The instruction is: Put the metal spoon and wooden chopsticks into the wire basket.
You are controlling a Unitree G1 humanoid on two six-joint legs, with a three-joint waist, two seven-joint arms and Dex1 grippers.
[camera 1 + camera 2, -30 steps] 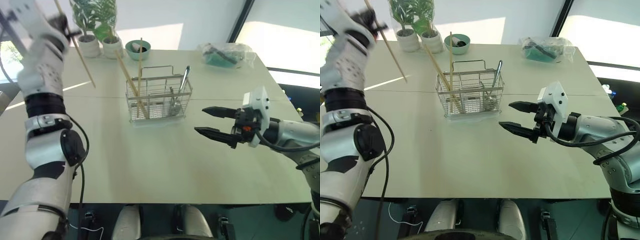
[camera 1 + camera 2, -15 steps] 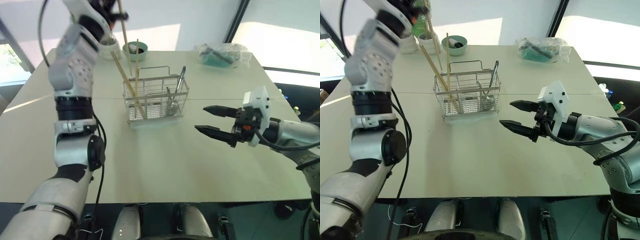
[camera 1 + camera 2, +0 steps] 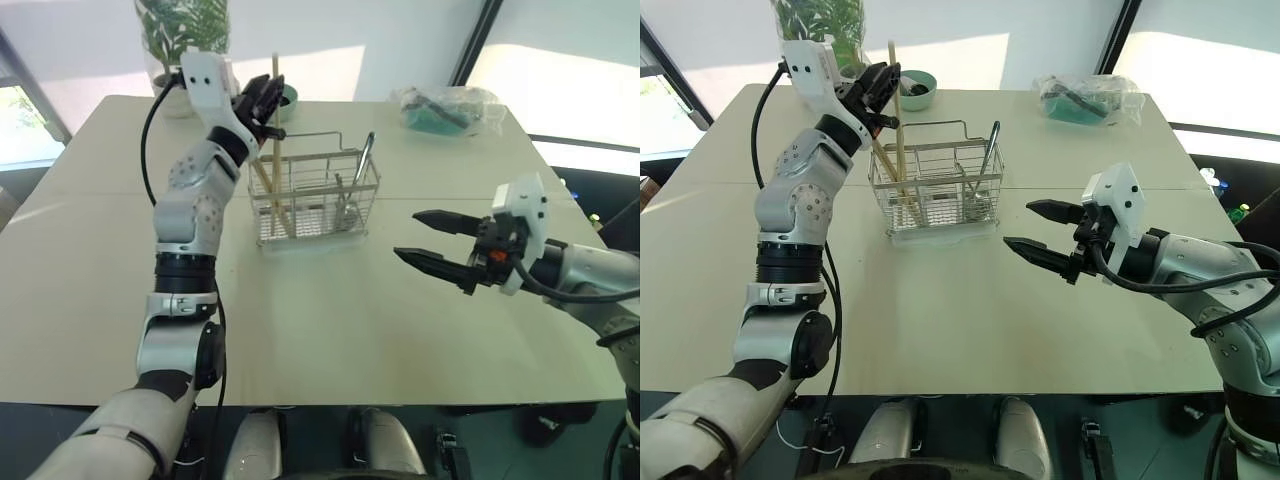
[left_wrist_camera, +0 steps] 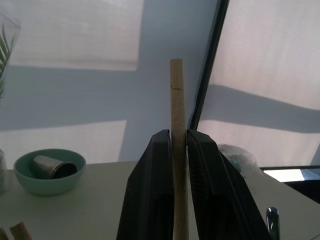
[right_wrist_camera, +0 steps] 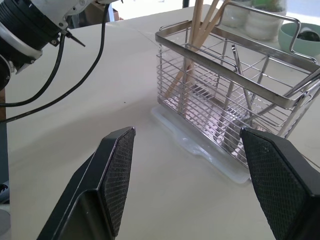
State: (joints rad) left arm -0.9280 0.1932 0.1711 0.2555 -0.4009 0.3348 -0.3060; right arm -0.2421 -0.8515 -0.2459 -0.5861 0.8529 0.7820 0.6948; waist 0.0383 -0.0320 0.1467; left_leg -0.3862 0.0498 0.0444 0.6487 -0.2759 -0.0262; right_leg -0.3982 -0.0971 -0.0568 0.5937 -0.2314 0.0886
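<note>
Left end effector, head views: the left end effector (image 3: 880, 92) sits in the upper left of the frame, above the left end of the wire basket (image 3: 936, 185), its black fingers on either side of one upright chopstick (image 3: 894, 75) whose lower part goes down into the basket.
Right end effector, head views: the right end effector (image 3: 432, 242) hovers at right of centre over the worktop (image 3: 330, 330), jaws spread wide and grasping nothing, well apart from the basket.
Wire basket, head views: it stands on a clear tray at upper centre, loop handle on top; the other wooden chopsticks (image 3: 268, 190) lean in its left end.
Metal spoon, head views: the metal spoon (image 3: 362, 175) stands in the basket's right end, handle tip above the rim.
Background, head views: a small green bowl (image 3: 915, 88) and a potted plant (image 3: 180, 35) stand near the far edge; a clear bag (image 3: 452, 106) lies at upper right.
Left wrist view: the two fingers (image 4: 150, 195) flank the tan chopstick closely; whether they are pressing on it I cannot tell. The green bowl with a metal cup in it sits at lower left.
Right wrist view: two mesh-textured pads (image 5: 118, 172) stand far apart at the bottom corners, and the basket with its chopsticks and spoon fills the upper right beyond them.
</note>
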